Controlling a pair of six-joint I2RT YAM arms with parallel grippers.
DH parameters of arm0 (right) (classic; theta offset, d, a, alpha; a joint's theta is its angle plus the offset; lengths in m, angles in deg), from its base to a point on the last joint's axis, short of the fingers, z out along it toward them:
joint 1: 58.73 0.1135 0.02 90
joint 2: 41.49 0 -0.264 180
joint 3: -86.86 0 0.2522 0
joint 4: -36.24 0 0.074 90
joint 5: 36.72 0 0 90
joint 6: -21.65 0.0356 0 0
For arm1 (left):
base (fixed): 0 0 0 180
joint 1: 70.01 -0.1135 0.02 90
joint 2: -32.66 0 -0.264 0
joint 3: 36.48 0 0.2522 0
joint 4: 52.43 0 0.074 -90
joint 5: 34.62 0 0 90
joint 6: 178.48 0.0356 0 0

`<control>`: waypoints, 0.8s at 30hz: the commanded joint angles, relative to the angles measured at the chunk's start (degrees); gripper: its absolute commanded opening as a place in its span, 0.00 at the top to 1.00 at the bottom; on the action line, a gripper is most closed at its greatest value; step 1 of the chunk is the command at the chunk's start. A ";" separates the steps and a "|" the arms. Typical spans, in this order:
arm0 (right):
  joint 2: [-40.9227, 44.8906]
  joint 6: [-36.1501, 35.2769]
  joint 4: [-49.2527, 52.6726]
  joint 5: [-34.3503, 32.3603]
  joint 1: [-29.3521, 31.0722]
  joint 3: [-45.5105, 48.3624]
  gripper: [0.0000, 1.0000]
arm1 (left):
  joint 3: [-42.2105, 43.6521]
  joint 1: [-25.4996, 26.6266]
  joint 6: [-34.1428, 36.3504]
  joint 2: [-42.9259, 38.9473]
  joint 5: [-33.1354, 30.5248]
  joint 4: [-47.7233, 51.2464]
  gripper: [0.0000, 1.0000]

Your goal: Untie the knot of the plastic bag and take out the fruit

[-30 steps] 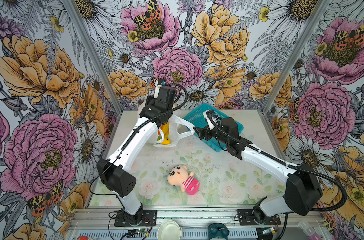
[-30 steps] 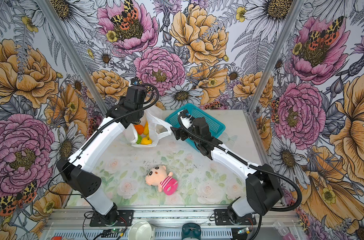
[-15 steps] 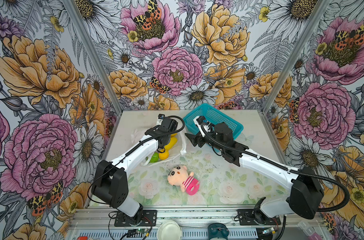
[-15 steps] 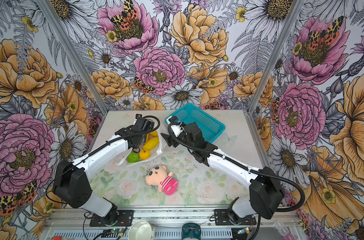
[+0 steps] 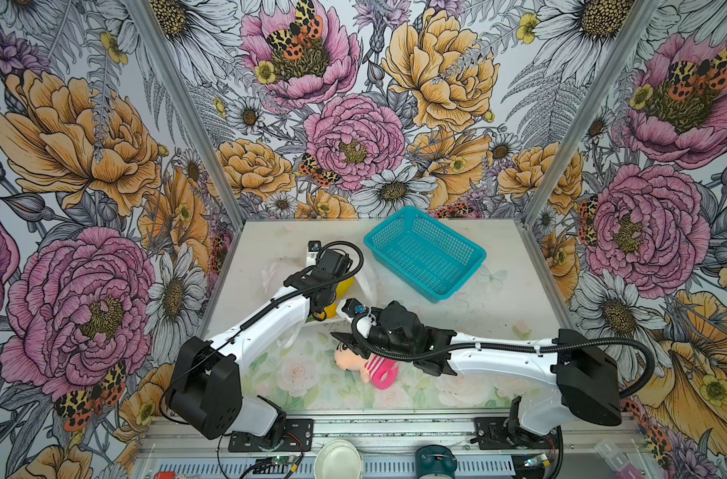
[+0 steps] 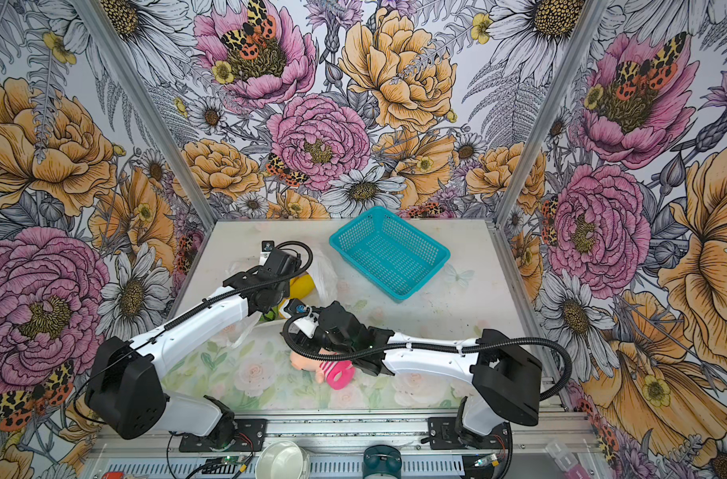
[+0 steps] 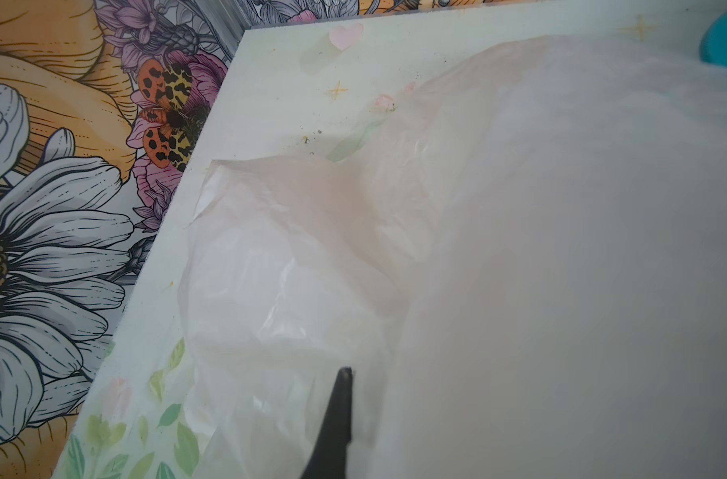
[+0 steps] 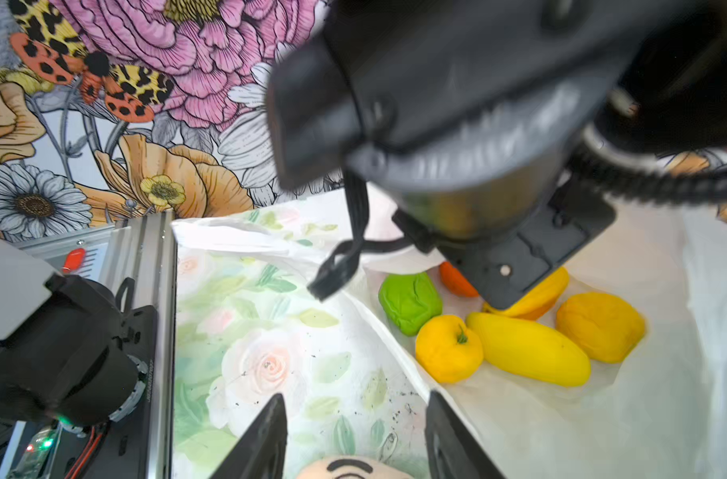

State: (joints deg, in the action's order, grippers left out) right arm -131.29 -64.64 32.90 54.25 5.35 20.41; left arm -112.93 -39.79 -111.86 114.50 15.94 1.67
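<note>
Plastic bag (image 8: pixel 561 419) lies on the table (image 5: pixel 478 327) at far left under the left arm (image 5: pixel 270 319), mouth agape w/ no knot showing, and the fruit (image 8: pixel 523 348) sits inside on the film: green, orange, round yellow and long yellow ones. Left tool (image 7: pixel 342 414) is closed, apparently pinching bag film (view's blurred); right tool (image 8: pixel 357 410) is part open and empty, hovering over the plush doll (image 5: pixel 366 363) on the near side of the mouth. Best next, imo: shift right tool far-left past the doll, jaws wider, and take the round yellow fruit nearest the mouth w/o catching film
</note>
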 commanded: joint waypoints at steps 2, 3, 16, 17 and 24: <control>-5.12 3.38 -6.91 -3.13 -0.65 -0.05 0.49 | 0.27 -0.15 -1.47 -1.54 -0.81 -2.28 1.00; -6.18 4.25 -7.55 -4.12 -0.86 -0.13 0.49 | 0.09 -0.24 -1.75 -1.89 -0.73 -2.21 1.00; -12.99 13.50 -7.48 -8.91 -4.48 -3.56 0.50 | 0.39 0.86 -8.61 -12.13 -2.38 -3.80 1.00; -14.60 13.78 -6.84 -8.54 -4.43 -4.91 0.51 | -0.22 0.49 -8.72 -11.99 -0.37 -3.93 1.00; -23.16 14.10 -0.13 -7.47 -4.65 -14.63 0.38 | -2.42 -1.07 -11.76 -13.42 4.66 -3.84 1.00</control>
State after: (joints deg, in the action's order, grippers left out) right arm -152.74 -51.51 29.88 47.08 0.82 9.68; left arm -113.33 -39.77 -120.73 102.78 17.65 -1.22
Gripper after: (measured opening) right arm 0.593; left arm 0.050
